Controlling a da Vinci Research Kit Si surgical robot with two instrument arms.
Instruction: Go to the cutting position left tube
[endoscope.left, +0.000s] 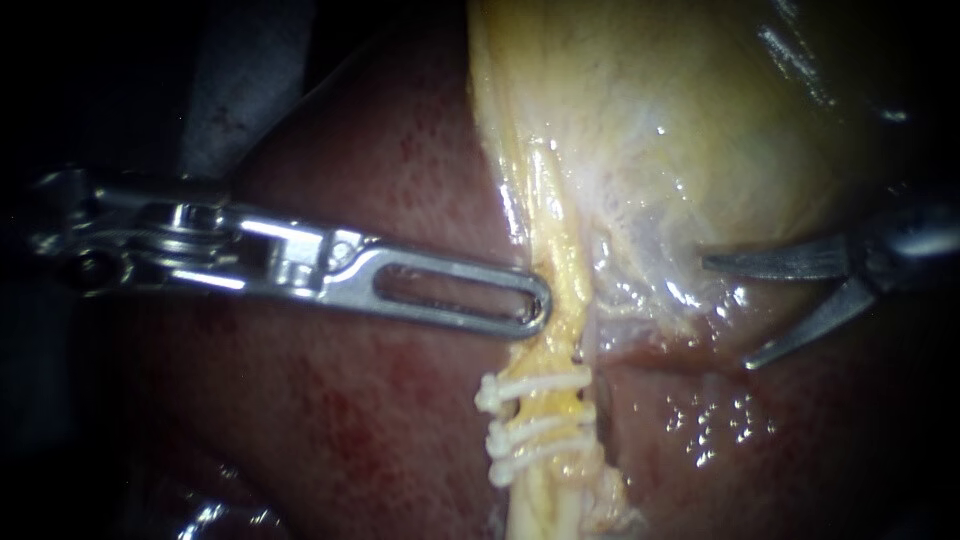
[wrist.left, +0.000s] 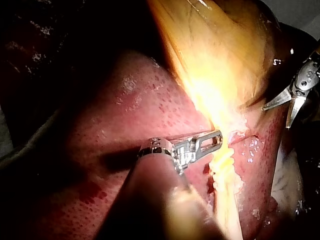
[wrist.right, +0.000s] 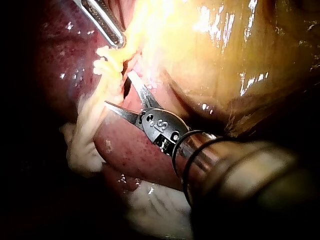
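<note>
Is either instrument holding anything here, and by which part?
Right instrument: holds nothing, blades open. Left instrument: its tip meets the tube above the clips, but a grip cannot be told.

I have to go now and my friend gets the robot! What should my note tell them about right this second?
Left instrument: its tip rests against the yellow tube, just above the clips.
Right instrument: blade-like jaws open, holding nothing, well apart from the tube, near the gallbladder edge.
Clips: three white ones on the tube, one above, two close together below.
Done: tube clipped, not cut.
Left: bring the open blades across to the tube, probably to the gap between the clips.
</note>
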